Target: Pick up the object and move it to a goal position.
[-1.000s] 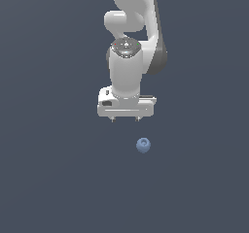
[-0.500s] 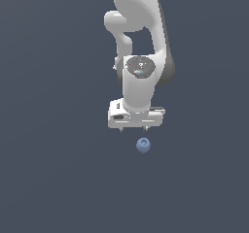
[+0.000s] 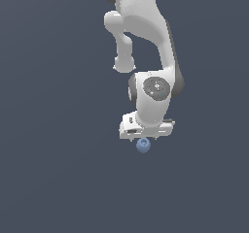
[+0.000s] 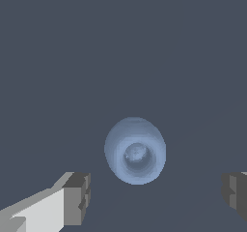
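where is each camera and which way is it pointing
Exterior view: off the arm, looking at part of the white arm with its gripper just above the blue object on the plain dark surface.
Wrist view: on the wrist, looking along the gripper at the object; only the two fingers show, spread wide, clear of it.
Shared: the object, the gripper and the dark surface.

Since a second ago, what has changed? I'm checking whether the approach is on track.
The claw came down and toward the exterior view's right, closing in on the blob; it now sits just above it. The wrist view shows the fingers open on either side of the blob, not gripping. The blob has stayed put on the floor.
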Controlling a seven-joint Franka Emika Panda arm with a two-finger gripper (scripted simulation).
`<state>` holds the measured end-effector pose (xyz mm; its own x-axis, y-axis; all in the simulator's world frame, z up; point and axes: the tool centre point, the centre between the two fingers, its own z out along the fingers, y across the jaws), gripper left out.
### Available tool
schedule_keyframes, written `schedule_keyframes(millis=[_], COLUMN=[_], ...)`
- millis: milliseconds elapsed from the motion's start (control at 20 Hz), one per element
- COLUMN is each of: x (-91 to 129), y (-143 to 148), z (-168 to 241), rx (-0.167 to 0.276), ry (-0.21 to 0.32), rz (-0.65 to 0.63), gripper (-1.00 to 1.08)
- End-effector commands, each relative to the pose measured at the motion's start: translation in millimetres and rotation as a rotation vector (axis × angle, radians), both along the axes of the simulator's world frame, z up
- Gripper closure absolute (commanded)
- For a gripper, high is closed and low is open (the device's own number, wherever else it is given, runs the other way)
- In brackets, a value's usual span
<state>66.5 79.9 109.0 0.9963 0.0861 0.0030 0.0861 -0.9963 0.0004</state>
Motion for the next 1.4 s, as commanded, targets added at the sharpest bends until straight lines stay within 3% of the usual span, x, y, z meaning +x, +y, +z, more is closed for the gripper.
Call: schedule_keyframes(millis=[0,1150,1200,1350], x=[3,4,4,4], y=[5,8,8,8], z=[-6,-59,-59,-59], rx=[0.0,0.0,0.0,0.0], ry=[0.002,0.003,0.003,0.003], rz=[0.004,0.007,0.007,0.007], gripper=[-0.92,-0.92,1.08,1.08])
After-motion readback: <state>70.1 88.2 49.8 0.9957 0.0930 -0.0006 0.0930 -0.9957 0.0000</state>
